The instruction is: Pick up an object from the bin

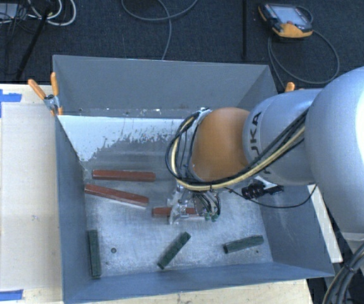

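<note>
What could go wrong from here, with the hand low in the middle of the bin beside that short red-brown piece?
1. The hand sits at one end of the short red-brown piece, not over its middle. A grip there might let the piece pivot or slip out.
2. The long red-brown stick lies close by on the left and could get nudged or dragged along on the lift.

We counted three reddish-brown bars in the grey bin, the third of them only partly visible. Besides these we counted three dark green bars.
</note>
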Action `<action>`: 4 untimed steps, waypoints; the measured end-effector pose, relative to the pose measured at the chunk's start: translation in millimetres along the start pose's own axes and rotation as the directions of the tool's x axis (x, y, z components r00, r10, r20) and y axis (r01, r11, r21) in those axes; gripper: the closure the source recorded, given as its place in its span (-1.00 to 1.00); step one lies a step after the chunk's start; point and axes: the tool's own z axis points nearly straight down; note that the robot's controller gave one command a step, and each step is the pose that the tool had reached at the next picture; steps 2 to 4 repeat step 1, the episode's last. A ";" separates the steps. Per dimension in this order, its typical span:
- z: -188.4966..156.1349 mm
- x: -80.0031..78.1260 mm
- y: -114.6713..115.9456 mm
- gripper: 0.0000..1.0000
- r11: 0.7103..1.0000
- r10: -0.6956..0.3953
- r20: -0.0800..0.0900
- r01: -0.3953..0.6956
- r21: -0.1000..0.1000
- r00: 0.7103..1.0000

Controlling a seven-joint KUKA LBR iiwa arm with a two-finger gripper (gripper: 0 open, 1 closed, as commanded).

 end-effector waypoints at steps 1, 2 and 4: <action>-205.6 32.5 6.4 1.00 0.999 0.049 -0.016 -0.049 0.005 0.999; -205.6 32.5 6.4 1.00 0.999 0.049 -0.016 -0.049 0.005 0.999; -205.6 32.5 6.4 1.00 0.999 0.049 -0.016 -0.049 0.005 0.999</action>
